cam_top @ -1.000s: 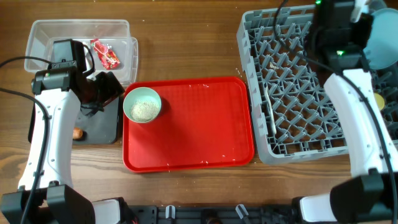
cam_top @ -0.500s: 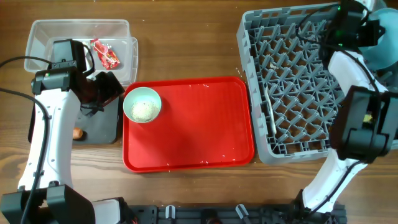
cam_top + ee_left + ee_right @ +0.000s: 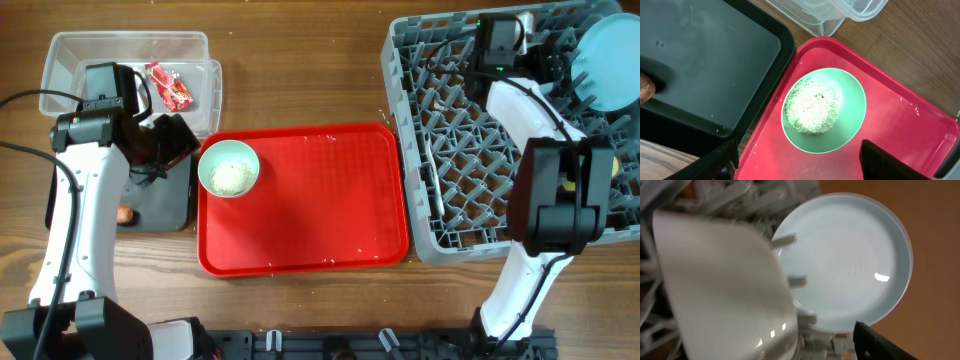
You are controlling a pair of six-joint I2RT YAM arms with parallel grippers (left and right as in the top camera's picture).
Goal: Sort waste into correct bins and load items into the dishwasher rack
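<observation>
White plastic spoon [image 3: 433,178] lies flat in the grey dishwasher rack [image 3: 470,215] beside its left wall, with its long axis running from the desk's far edge toward the near edge; which end is the scoop cannot be made out. A light blue plate [image 3: 612,60] stands among the pegs at the rack's far-right corner, close to the desk's far-right corner. The pale green bowl [image 3: 850,100] sits upright on the red tray's [image 3: 320,200] far-left corner and holds a heap of white rice-like crumbs [image 3: 812,111]. Just left of it is the black tray-bin [image 3: 705,55], with the brown sausage piece [image 3: 645,86] inside at its left. The clear tub [image 3: 100,50] at the far-left corner holds the small red wrapper [image 3: 168,88]. The left gripper [image 3: 800,161] hangs over the bin and tray edge, pointing down, its fingers spread wide and empty. The right arm reaches across the rack, and the right gripper [image 3: 560,62] points at the plate. Only one dark finger [image 3: 875,342] shows, but its jaws are opening and empty.
</observation>
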